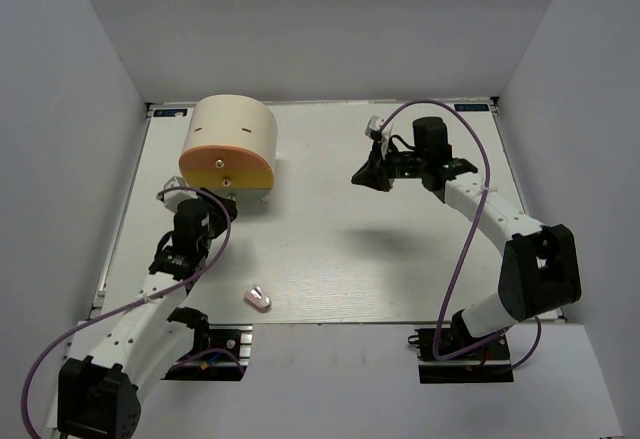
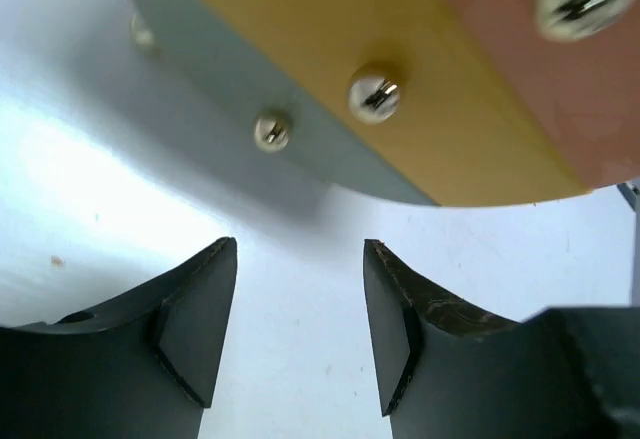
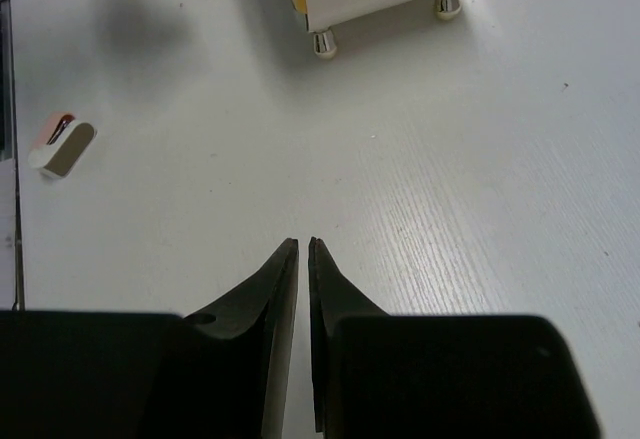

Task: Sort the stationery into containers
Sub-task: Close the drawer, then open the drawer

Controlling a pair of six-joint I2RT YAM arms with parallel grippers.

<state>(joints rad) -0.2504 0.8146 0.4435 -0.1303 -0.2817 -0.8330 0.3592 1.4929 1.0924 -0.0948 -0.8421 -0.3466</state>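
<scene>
At ten o'clock sits the cream-beige cylindrical box [image 1: 232, 137], left gripper [image 2: 300, 251] parted and empty before its small metal drawer knob [image 2: 374, 96], which may slip a shallow pinch; right gripper [image 3: 303, 246] pressed together, empty; pink-white pencil sharpener lies loose at six o'clock.

White table [image 1: 400, 259], faint wood grain, w/ a soft shadow [image 1: 390, 231] right of centre. Plain grey walls box it in: back wall [image 1: 330, 29], left wall [image 1: 60, 159], right wall [image 1: 590, 109]. Dark strip [image 1: 320, 103] runs along table's far edge. Bright glare on tabletop in left-wrist view.
</scene>
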